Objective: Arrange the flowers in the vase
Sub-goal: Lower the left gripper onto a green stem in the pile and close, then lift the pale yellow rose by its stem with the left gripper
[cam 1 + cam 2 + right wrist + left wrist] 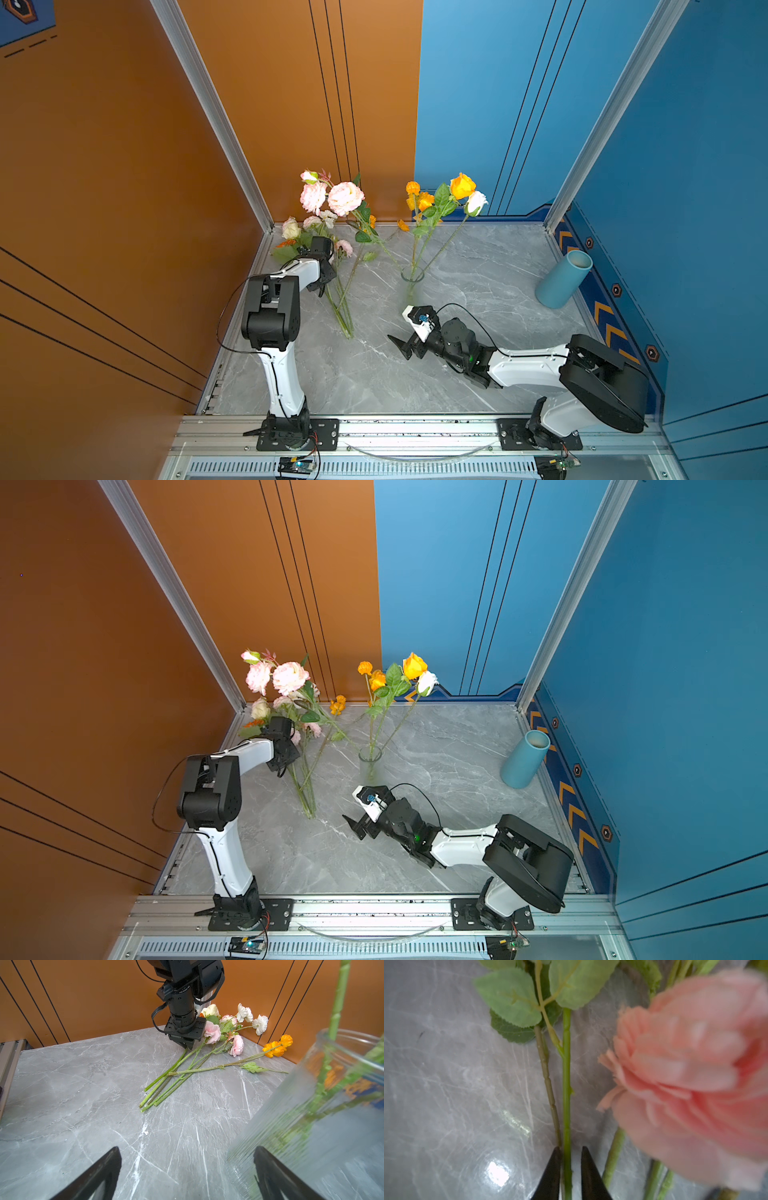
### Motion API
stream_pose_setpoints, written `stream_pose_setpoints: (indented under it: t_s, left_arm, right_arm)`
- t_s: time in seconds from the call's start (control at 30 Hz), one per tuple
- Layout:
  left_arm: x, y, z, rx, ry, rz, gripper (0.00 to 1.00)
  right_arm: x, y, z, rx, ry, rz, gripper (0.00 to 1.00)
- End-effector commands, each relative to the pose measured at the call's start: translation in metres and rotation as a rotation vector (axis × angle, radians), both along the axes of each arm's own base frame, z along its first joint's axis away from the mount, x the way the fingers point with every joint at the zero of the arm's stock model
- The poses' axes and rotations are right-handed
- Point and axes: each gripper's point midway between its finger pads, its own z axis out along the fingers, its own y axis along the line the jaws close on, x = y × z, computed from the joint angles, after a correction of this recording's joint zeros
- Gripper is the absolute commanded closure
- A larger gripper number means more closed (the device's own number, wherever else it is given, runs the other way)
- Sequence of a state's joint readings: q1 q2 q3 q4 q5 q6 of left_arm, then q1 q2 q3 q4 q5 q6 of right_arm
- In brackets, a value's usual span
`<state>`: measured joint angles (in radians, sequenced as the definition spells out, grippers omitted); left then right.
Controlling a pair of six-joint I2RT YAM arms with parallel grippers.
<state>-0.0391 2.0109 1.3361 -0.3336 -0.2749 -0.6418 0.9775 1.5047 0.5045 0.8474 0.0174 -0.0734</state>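
Note:
A clear glass vase (pixel 412 276) (pixel 370 756) (pixel 324 1105) stands mid-table and holds stems with pink blooms (pixel 345 198), an orange rose (pixel 462 185) and a white bud (pixel 476 202). More flowers (pixel 340 299) (pixel 187 1068) lie on the marble at the back left, their blooms towards the corner. My left gripper (pixel 322 291) (pixel 282 773) (pixel 569 1149) reaches down into this pile, its jaws slightly open around one green stem (pixel 566 1084). My right gripper (pixel 405 347) (pixel 359 827) (pixel 187 1149) is open and empty, low over the table just in front of the vase.
A light blue cylinder (pixel 563 279) (pixel 524 764) stands by the right wall. Orange and blue walls close in the back and sides of the grey marble table (pixel 478 386). A metal rail (pixel 415 432) with both arm bases runs along the front edge.

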Motion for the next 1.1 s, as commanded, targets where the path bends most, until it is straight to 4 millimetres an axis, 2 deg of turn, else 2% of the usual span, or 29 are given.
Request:
stream_pose_setpoints:
  t_s: [0.0, 0.1, 0.2, 0.37, 0.5, 0.63, 0.87, 1.07]
  left_arm:
    - [-0.007, 0.003, -0.011, -0.005, 0.054, -0.002, 0.80]
    - [-0.007, 0.003, -0.012, -0.011, 0.055, -0.002, 0.90]
    - [-0.009, 0.005, -0.001, -0.006, 0.036, -0.001, 1.00]
    - [-0.020, 0.009, 0.038, 0.037, -0.008, -0.023, 1.00]
    - [-0.035, 0.013, 0.077, 0.072, -0.074, -0.046, 1.00]
    - [-0.049, 0.014, 0.106, 0.083, -0.128, -0.063, 1.00]
    - [-0.086, 0.014, 0.148, 0.081, -0.240, -0.058, 1.00]
    - [-0.140, 0.018, 0.198, 0.136, -0.419, -0.037, 1.00]
  right_arm:
    - [0.000, -0.001, 0.008, 0.036, 0.002, 0.007, 0.00]
    - [0.000, -0.001, 0.008, 0.037, 0.005, 0.006, 0.00]
    - [0.000, -0.001, 0.008, 0.038, 0.007, 0.006, 0.00]
    - [0.000, -0.001, 0.010, 0.050, 0.012, 0.010, 0.00]
    - [0.001, -0.002, 0.011, 0.058, 0.016, 0.006, 0.00]
    - [0.002, -0.006, 0.014, 0.078, 0.022, -0.002, 0.00]
    - [0.008, -0.013, 0.015, 0.103, 0.035, -0.021, 0.00]
    - [0.009, -0.017, 0.019, 0.118, 0.031, -0.027, 0.00]
